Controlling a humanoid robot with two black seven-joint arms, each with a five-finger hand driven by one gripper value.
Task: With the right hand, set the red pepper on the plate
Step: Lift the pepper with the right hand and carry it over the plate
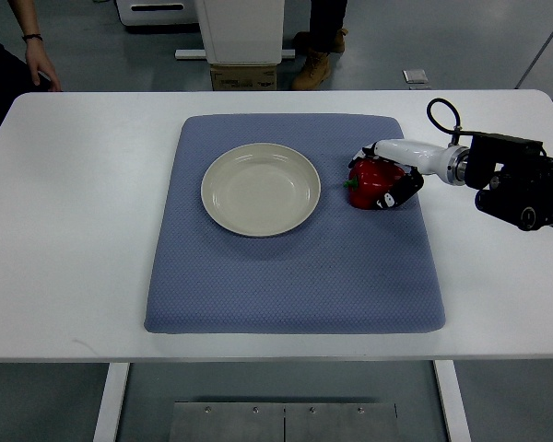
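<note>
Single top view, steep downward look from the robot's side, facing 12 o'clock across the white table [74, 230]. Mid-range: whole blue mat [295, 276] in frame, floor and a person's boots [315, 64] at 12 o'clock. No second view.

Right hand [392, 175] grips red pepper [370, 182] beside plate [260, 189].

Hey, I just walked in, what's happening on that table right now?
The robot's right hand is wrapped around a red pepper on the blue mat, just right of the plate. The plate is empty, so the pepper hasn't been placed yet. The left arm is out of view. A person's hand rests at the table's far left corner.
</note>
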